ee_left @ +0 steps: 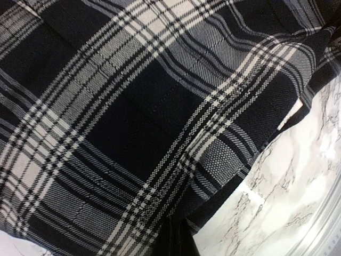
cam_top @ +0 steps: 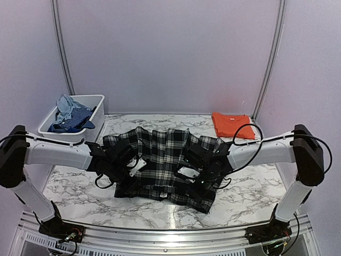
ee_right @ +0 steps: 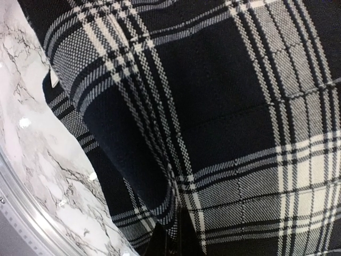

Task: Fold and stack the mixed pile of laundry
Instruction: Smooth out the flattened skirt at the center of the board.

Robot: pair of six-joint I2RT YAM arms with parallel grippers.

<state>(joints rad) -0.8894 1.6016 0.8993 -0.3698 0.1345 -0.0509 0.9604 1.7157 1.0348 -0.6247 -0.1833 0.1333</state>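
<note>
The black-and-white plaid piece (cam_top: 160, 154) lies spread across the middle of the marble table (cam_top: 80, 186). My left gripper (cam_top: 133, 169) is shut on its near left part. My right gripper (cam_top: 193, 178) is shut on its near right part. In the left wrist view the plaid cloth (ee_left: 138, 117) fills most of the frame and bunches into the dark fingers (ee_left: 178, 240) at the bottom edge. The right wrist view shows a raised fold of plaid (ee_right: 213, 106) drawn into the closed fingers (ee_right: 181, 240). A folded orange T-shirt (cam_top: 233, 124) rests at the back right. The pale blue denim piece (cam_top: 68, 109) sits in the bin.
A white plastic bin (cam_top: 95, 109) stands at the back left corner, holding blue cloth. White walls close in the back and both sides. A metal rail (cam_top: 170, 234) runs along the near table edge, between the two arm bases.
</note>
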